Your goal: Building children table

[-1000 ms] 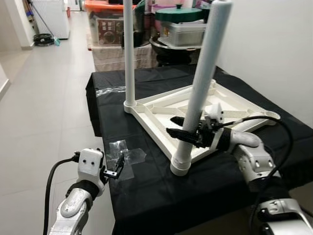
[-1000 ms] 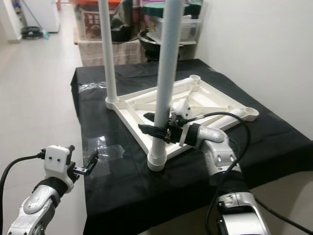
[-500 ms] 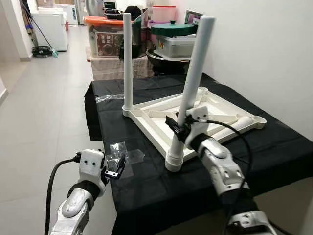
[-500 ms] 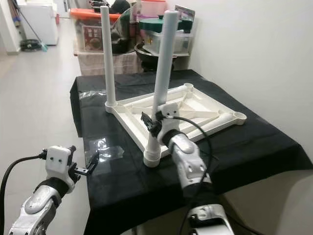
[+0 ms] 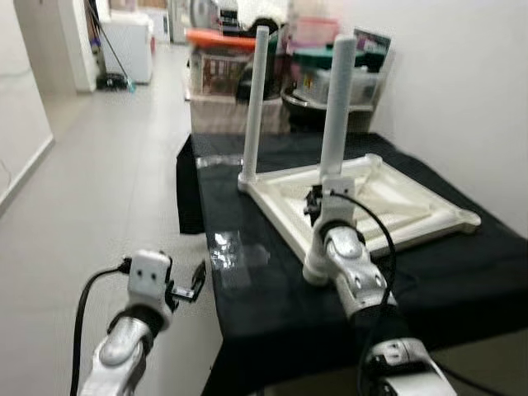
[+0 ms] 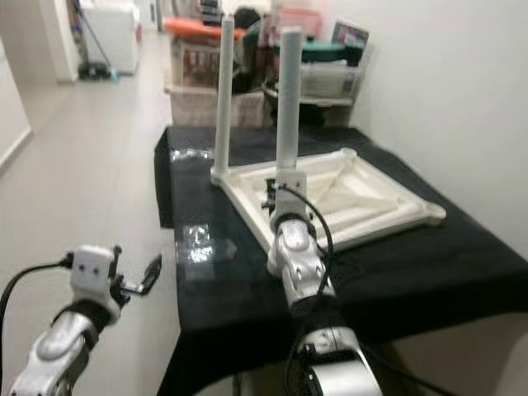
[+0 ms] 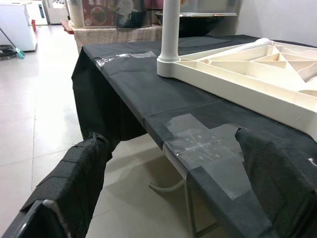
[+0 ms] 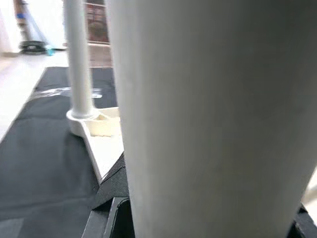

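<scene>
Tiled hallway floor (image 5: 107, 148) runs back to storage bins and pots (image 5: 313, 70) stacked at the far wall. Black-clothed bench (image 5: 272, 289) serves as work surface.

Tabletop (image 5: 388, 206), white, lies upside down on the cloth so its corner sockets face up to take legs. Two legs stand upright in sockets: far leg (image 5: 258, 99) at the far left corner, near leg (image 5: 337, 107) at the front corner. Other corners look empty, so likely half assembled.

Right gripper (image 5: 316, 202) reaches in at the near leg, low on the shaft; right wrist view has the leg right between the fingers. Judged clamped on it, probably to seat or steady it.

Left gripper (image 5: 195, 283) idle off the bench's edge, fingers spread, nothing held. Clear tape patch (image 7: 203, 144) on the cloth near the edge.
</scene>
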`<state>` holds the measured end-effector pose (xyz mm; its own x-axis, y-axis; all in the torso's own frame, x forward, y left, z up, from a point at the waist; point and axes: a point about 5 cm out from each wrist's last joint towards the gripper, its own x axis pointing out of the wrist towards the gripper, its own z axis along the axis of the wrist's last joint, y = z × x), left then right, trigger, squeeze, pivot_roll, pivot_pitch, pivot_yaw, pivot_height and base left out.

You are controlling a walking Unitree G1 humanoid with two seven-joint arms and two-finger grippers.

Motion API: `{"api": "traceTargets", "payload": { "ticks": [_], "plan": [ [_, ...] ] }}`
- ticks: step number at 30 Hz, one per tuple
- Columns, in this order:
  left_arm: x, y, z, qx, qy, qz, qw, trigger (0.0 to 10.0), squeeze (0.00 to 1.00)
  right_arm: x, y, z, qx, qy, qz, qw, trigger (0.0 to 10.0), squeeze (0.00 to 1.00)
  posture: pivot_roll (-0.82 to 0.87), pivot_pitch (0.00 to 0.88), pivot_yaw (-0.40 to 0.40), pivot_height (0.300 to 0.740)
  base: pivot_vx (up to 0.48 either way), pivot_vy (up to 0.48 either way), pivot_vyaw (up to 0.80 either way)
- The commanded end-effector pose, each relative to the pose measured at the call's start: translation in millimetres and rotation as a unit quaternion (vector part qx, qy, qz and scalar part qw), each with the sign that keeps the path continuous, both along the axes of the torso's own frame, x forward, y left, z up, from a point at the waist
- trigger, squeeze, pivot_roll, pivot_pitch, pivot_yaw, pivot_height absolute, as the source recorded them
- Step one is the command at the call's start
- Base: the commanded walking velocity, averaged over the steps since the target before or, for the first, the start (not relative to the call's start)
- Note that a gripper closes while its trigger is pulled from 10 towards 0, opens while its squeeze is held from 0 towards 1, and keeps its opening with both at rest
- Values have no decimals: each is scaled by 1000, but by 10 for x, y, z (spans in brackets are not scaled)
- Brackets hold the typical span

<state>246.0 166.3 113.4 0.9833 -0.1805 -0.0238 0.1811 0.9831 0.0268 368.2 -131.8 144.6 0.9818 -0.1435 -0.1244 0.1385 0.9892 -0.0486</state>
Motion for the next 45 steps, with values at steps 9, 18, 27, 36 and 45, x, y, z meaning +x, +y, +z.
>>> {"api": "traceTargets", "payload": {
  "ticks": [9,18,27,36,45],
  "plan": [
    [8,-29,-23,3,6,-3,1000,10000,0,-183,-164,-496,72,93,-132,984,10000,0,83,0,-103,740,0,0,0],
    [9,-26,-21,5,5,-3,1000,10000,0,-178,-54,-451,85,71,-118,987,10000,0,83,0,-104,740,0,0,0],
    [13,-22,-16,4,4,-5,1000,10000,0,-131,-83,-394,93,64,-101,989,10000,0,81,0,-100,740,0,0,0],
    [10,-48,64,-8,-8,-52,999,10000,0,47,126,596,161,-95,152,971,10000,0,68,0,-86,740,0,0,0],
    [10,-81,236,-14,-28,-139,990,10000,0,-175,235,1228,109,-169,391,898,10000,0,66,0,-82,740,0,0,0]
  ]
}}
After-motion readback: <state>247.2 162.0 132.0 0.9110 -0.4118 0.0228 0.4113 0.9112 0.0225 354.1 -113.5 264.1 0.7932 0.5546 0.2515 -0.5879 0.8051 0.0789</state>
